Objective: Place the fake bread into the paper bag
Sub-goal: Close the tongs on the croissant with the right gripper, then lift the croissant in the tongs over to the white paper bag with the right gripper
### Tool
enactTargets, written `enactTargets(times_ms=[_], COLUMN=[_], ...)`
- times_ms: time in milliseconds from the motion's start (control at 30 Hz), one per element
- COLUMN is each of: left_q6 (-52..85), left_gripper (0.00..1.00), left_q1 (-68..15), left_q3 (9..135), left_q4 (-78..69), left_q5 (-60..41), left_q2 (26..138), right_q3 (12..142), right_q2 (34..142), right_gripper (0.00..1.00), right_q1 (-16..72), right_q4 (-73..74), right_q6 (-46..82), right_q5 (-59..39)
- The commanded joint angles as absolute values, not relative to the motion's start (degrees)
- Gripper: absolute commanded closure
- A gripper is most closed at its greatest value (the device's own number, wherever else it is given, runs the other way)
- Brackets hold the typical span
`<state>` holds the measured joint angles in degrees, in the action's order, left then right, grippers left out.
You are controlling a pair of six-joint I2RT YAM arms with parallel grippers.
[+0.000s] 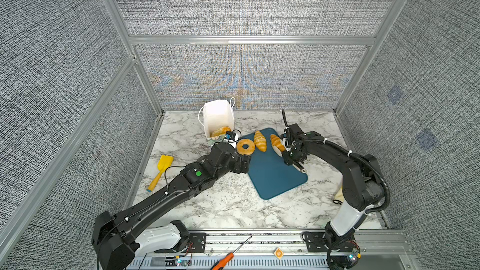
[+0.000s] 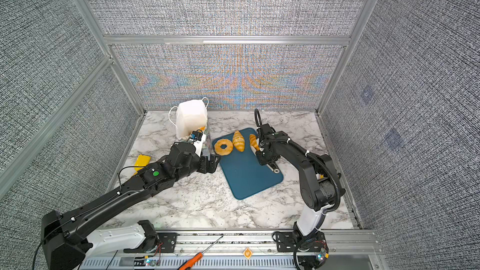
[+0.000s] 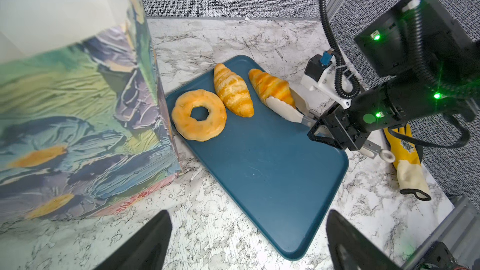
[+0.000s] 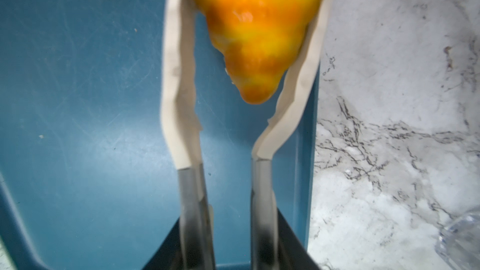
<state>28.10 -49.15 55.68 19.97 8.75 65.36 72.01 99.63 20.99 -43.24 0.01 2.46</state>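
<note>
Marble surface [image 1: 233,203]: blue tray [image 1: 275,175] central; paper bag [image 1: 217,115] at its 11 o'clock, rolls [image 1: 220,131] inside. Left end effector [image 3: 249,245] spread, empty, beside bag. Right end effector [image 4: 228,250] clamped on tongs [image 4: 179,100], blades straddling the 1 o'clock croissant [image 4: 254,35]; doughnut [image 1: 245,146] at 11.

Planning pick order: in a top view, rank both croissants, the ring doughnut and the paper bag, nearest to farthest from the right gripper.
1. right-hand croissant, between the tongs held by the right gripper
2. middle croissant, on the tray
3. ring doughnut, tray's left edge
4. paper bag, beyond the tray, leftmost
</note>
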Motion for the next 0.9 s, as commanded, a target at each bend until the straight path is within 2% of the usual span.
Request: enactTargets(times_ms=[0,867], left_q6=[28.12,24.8], left_gripper=[0.06,0.03], left_q1=[-49.26,-49.22], left_q3=[55.46,60.43], left_q4=[20.0,24.51], left_q5=[9.47,13.71], left_q2=[65.03,61.64], right_q3=[71.68,70.78], right_q2=[98.32,84.33], right_gripper=[0.63,0.64], right_q1=[21.02,20.54], right_q4=[-43.75,-46.15], right_q6=[-0.98,2.01], right_q5=[0.07,-6.59])
